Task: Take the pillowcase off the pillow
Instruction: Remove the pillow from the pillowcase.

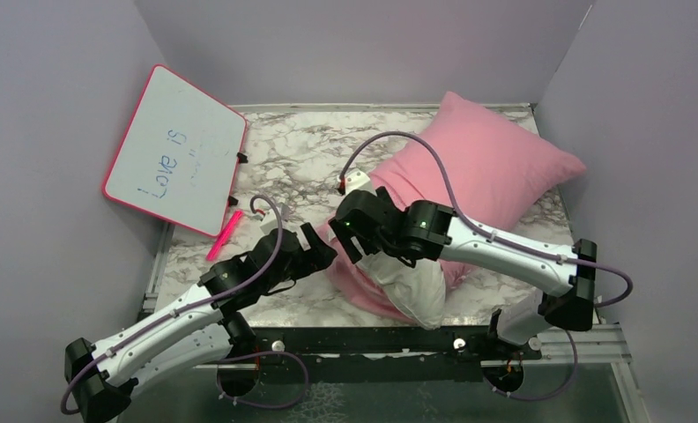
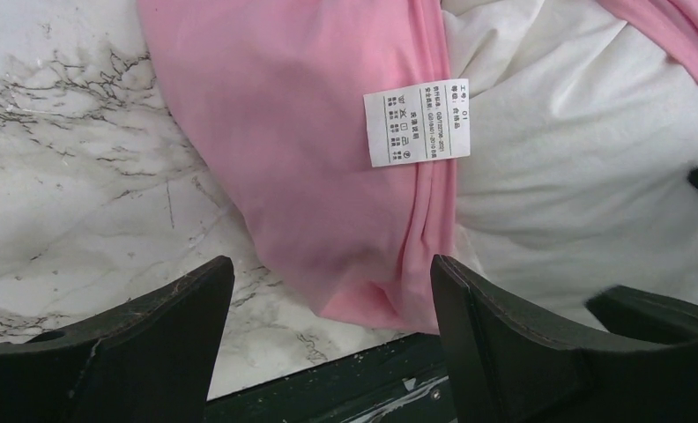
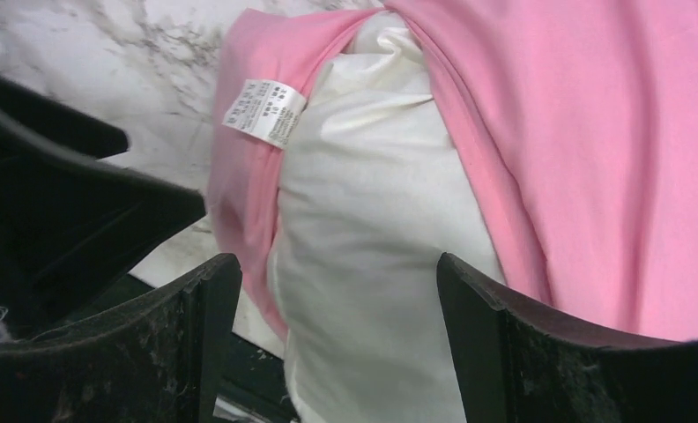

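Top external view is showing the pillow (image 1: pixel 412 295) poking just its near end from the pillowcase (image 1: pixel 495 167) on the counter (image 1: pixel 301 159), most stripping apparently remaining, while left tool (image 2: pixel 328 273) and right tool (image 3: pixel 337 273) are hovering wide open, empty.

A pink-framed whiteboard (image 1: pixel 176 150) leans tilted against the left wall (image 1: pixel 46 220) of the pale lilac enclosure. Its lower edge rests at the left side of the white, grey-veined marble tabletop (image 1: pixel 301 159), and "Love is" is written on it in blue, with fainter writing beside that is too faint to read. A pink marker (image 1: pixel 225 235) lies on the marble just below the board's lower right corner, and a dark panel with a metal rail (image 1: pixel 583 339) runs along the table's near edge.
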Controlling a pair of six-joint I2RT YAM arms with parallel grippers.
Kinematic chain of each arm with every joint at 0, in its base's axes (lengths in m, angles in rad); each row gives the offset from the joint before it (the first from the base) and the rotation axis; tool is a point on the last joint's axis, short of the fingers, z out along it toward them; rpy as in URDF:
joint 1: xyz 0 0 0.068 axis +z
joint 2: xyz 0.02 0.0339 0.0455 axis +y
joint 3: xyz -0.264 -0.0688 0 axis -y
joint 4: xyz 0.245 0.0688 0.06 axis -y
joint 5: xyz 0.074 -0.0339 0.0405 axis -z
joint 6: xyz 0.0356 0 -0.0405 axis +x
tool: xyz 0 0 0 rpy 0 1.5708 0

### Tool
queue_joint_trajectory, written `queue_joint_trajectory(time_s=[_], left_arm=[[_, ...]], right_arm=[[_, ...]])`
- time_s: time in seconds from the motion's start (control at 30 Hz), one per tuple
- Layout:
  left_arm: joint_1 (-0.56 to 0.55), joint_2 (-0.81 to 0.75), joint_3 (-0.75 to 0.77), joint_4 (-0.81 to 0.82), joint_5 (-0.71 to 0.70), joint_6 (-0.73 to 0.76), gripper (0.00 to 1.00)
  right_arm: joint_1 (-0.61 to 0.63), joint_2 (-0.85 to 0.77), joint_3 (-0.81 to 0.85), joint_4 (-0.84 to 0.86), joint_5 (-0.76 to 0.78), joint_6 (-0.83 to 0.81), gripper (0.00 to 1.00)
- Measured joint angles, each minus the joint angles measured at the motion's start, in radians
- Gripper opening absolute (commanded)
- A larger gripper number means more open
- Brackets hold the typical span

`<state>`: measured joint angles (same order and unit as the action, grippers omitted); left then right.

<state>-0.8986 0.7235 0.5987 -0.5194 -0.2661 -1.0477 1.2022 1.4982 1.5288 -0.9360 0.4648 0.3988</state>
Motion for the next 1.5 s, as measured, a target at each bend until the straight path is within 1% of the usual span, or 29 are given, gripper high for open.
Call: queue_joint_trajectory(time_s=[0.1,0.13,0.27,0.33,0.37,0.47,0.5,0.63,0.73,0.77,0.8,0.87,0.97,1.0,1.03,1.2,1.23,1.3,1.5], left_arm=[[0.0,-0.016,-0.007,0.0,0.004,-0.005,0.85],[0.0,-0.018,-0.007,0.002,0.006,-0.005,0.85],[0.0,-0.013,-0.007,0.002,0.013,-0.005,0.85],[0.0,-0.003,-0.007,0.003,0.016,-0.002,0.85],[0.0,0.009,-0.007,0.005,0.017,0.002,0.85],[0.0,0.043,-0.006,0.013,0.024,0.014,0.85],[0.0,0.051,-0.006,0.017,0.025,0.019,0.85],[0.005,0.1,-0.002,0.087,0.056,0.047,0.85],[0.014,0.165,0.01,0.175,0.103,0.075,0.85],[0.017,0.192,0.013,0.211,0.122,0.085,0.84],[0.021,0.22,0.016,0.247,0.139,0.093,0.81],[0.03,0.264,0.016,0.294,0.164,0.105,0.59],[0.061,0.339,0.017,0.36,0.232,0.107,0.32],[0.067,0.354,0.019,0.372,0.247,0.105,0.24],[0.072,0.365,0.028,0.374,0.258,0.101,0.21],[0.074,0.351,0.052,0.337,0.258,0.103,0.19],[0.074,0.336,0.052,0.326,0.256,0.103,0.17],[0.074,0.285,0.05,0.283,0.236,0.102,0.13],[0.094,0.126,0.006,0.1,0.103,0.084,0.1]], right_arm=[[0.0,0.058,-0.023,0.011,0.059,0.012,0.82],[-0.001,0.082,-0.037,0.011,0.085,0.025,0.78],[-0.018,0.139,-0.143,0.039,0.138,0.048,0.5],[-0.027,0.14,-0.176,0.055,0.146,0.068,0.29],[-0.029,0.135,-0.186,0.065,0.15,0.08,0.22],[-0.032,0.101,-0.222,0.1,0.153,0.114,0.05],[-0.033,0.086,-0.236,0.114,0.15,0.123,0.02],[-0.043,-0.026,-0.326,0.196,0.087,0.151,0.01],[-0.053,-0.105,-0.385,0.244,0.04,0.178,0.01],[-0.055,-0.128,-0.402,0.256,0.027,0.189,0.01],[-0.056,-0.151,-0.419,0.268,0.013,0.2,0.01],[-0.06,-0.187,-0.448,0.286,-0.015,0.218,0.0],[-0.064,-0.216,-0.469,0.304,-0.046,0.24,0.01],[-0.066,-0.219,-0.47,0.306,-0.048,0.25,0.01],[-0.067,-0.22,-0.47,0.306,-0.048,0.259,0.01],[-0.085,-0.248,-0.47,0.287,-0.043,0.314,0.01],[-0.094,-0.254,-0.47,0.282,-0.044,0.326,0.01],[-0.113,-0.265,-0.47,0.274,-0.047,0.345,0.01],[-0.147,-0.315,-0.466,0.243,-0.088,0.368,0.01]])
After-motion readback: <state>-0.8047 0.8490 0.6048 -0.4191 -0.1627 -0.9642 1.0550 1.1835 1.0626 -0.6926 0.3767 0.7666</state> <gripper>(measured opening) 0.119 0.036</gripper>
